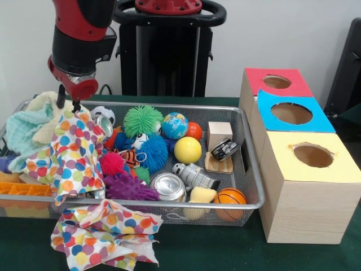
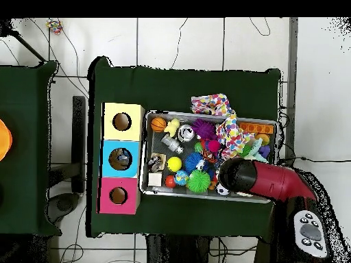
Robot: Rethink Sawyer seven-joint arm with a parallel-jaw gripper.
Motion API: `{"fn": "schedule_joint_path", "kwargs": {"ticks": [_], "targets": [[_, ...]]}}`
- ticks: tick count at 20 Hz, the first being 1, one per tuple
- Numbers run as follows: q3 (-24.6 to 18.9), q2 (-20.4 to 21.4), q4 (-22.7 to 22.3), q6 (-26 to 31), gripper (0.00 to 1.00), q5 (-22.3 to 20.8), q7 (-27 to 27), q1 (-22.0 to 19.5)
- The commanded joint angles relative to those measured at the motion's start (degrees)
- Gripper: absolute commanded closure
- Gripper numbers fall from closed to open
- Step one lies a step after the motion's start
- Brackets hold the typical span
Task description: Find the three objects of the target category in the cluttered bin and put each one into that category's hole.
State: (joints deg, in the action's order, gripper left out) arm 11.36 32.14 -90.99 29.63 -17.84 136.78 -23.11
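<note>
The polka-dot cloth (image 1: 79, 152) covers the left part of the wire basket (image 1: 248, 169) and whatever lies beneath it. Overhead, the red arm (image 2: 264, 179) hides the gripper (image 1: 67, 104), whose fingers can be seen open from the front.

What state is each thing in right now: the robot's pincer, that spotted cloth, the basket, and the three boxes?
Pincer: above the basket's cloth end, open over the top of the spotted cloth.
Spotted cloth: draped over the basket's front rim onto the table.
Basket: full of balls, cans and toys.
Blue box hole: open, something inside by the overhead view.
Red box hole: open.
Yellow box hole: open.
</note>
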Motion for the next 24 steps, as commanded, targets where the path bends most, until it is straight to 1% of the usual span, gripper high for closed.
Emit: {"fn": "schedule_joint_path", "kwargs": {"ticks": [1,2,5,7,10,14,20,24], "targets": [[-7.9,-1.0,-3.1,1.2,0.0,4.6,2.0,-1.9],[-8.2,-0.6,-4.3,1.4,0.0,5.7,2.9,-1.8],[-8.2,-0.6,-5.5,1.6,0.0,7.7,5.0,-0.7],[-8.2,-2.2,-5.3,0.3,0.0,8.9,6.5,0.1],[-10.2,-6.5,-5.8,-4.3,0.0,11.8,8.6,-0.7],[-12.3,-10.6,-6.6,-7.5,0.0,14.4,8.0,-2.6],[-10.2,-14.8,-6.3,-12.5,0.0,14.7,9.0,-1.1],[-9.2,-16.6,-6.5,-13.0,0.0,16.1,9.1,-0.2]]}}
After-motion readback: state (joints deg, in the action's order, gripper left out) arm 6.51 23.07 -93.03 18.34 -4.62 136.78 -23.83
